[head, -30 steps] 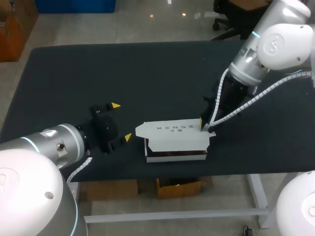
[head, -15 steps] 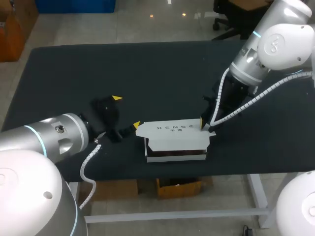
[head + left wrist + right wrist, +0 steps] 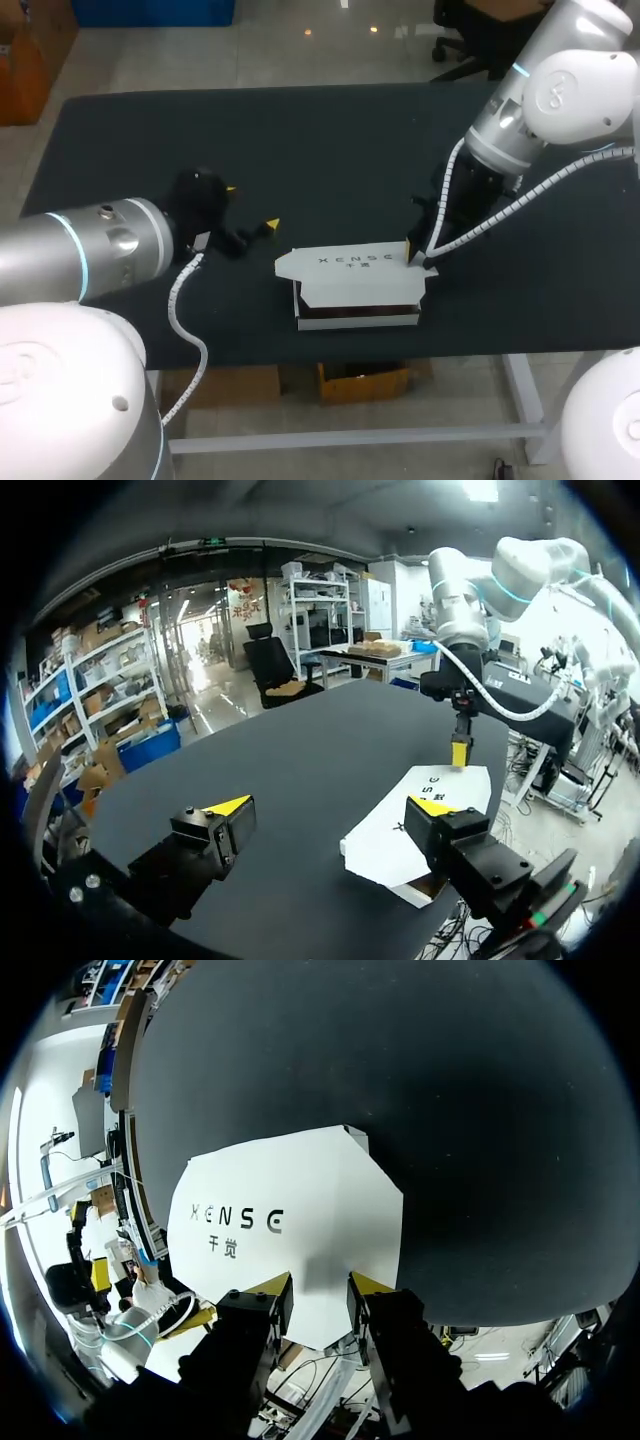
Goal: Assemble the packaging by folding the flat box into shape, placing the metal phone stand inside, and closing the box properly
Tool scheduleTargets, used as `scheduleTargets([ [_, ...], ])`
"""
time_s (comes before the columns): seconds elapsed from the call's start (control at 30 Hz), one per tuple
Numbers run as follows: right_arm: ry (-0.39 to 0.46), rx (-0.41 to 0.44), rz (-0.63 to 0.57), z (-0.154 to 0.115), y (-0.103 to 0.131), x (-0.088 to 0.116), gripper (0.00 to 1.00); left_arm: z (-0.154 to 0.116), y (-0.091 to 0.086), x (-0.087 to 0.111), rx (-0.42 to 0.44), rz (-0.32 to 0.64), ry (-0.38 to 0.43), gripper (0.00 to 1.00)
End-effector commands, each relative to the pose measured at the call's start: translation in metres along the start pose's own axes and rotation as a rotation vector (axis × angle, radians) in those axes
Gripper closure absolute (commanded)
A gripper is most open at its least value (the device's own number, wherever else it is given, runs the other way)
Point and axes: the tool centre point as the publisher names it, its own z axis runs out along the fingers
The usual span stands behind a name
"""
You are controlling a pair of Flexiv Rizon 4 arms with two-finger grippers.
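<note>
white box (image 3: 355, 285) lid down, contents hidden, left pincer (image 3: 251, 206) open, right pincer (image 3: 310, 1288) slightly parted

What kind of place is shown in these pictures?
Probably a robotics test bench: the left arm and right arm hang over a black table, where a white cardboard box lies partly folded.
</note>
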Motion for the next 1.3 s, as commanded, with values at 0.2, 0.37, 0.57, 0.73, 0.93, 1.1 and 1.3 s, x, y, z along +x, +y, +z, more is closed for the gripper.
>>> scheduleTargets([
  [0.2, 0.0, -0.005, 0.0, 0.002, -0.001, 0.001, 0.67, 0.007, -0.005, 0.012, -0.701, -0.139, -0.117, 0.0],
  [0.37, 0.002, -0.011, -0.003, 0.002, -0.002, 0.001, 0.67, 0.026, -0.017, 0.021, -0.883, -0.436, -0.162, 0.0],
  [0.57, 0.004, -0.016, -0.003, 0.003, -0.002, -0.001, 0.67, 0.03, -0.018, 0.023, -1.113, -0.622, -0.167, 0.0],
  [0.73, 0.011, -0.019, -0.003, 0.004, -0.003, -0.001, 0.67, 0.033, -0.013, 0.031, -1.144, -0.663, -0.391, 0.0],
  [0.93, 0.014, -0.02, -0.004, 0.005, -0.002, -0.002, 0.67, 0.033, -0.013, 0.031, -1.144, -0.663, -0.391, 0.0],
  [1.1, 0.013, -0.021, -0.004, 0.005, 0.0, 0.0, 0.67, 0.033, -0.013, 0.031, -1.144, -0.663, -0.391, 0.0],
  [1.3, 0.012, -0.025, -0.003, 0.005, -0.001, 0.0, 0.67, 0.05, -0.02, 0.034, -1.346, -0.828, -0.403, 0.0],
])
